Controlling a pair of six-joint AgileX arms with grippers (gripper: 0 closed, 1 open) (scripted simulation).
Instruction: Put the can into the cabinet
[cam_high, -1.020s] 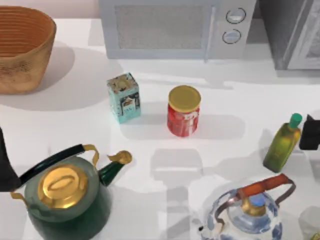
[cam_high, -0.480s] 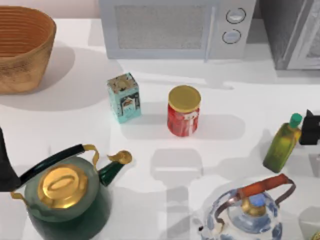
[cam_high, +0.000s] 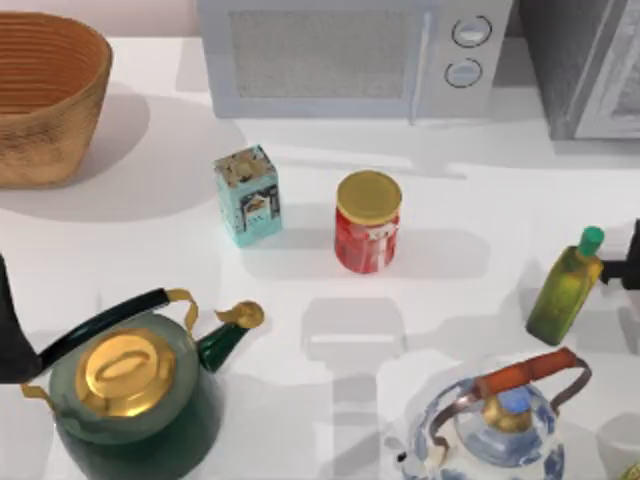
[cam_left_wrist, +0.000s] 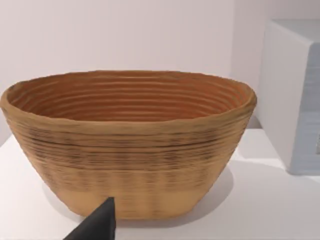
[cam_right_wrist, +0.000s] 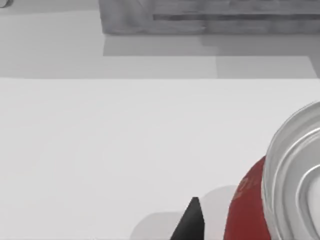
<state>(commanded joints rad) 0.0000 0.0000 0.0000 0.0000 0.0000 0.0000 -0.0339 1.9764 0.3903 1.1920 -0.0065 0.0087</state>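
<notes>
The can (cam_right_wrist: 246, 207) is a small red can with a silver top, seen close up in the right wrist view, standing on the white table. A dark part of my right gripper (cam_right_wrist: 192, 221) sits just beside it. In the top view my right gripper (cam_high: 633, 264) is a dark sliver at the right edge, next to the oil bottle. The cabinet (cam_high: 583, 68) is a tall grey speckled unit at the back right, and its base (cam_right_wrist: 210, 16) lies beyond the can. My left arm (cam_high: 10, 335) rests at the left edge.
A white microwave (cam_high: 350, 55) stands at the back centre and a wicker basket (cam_high: 50, 95) at the back left. A teal box (cam_high: 247, 195), a red gold-lidded jar (cam_high: 367, 222), an oil bottle (cam_high: 564, 290), a green kettle (cam_high: 130, 395) and a blue-white teapot (cam_high: 495, 430) are spread over the table.
My right gripper has slid toward the top view's right edge, so less of it shows beside the oil bottle. Nothing else has moved.
</notes>
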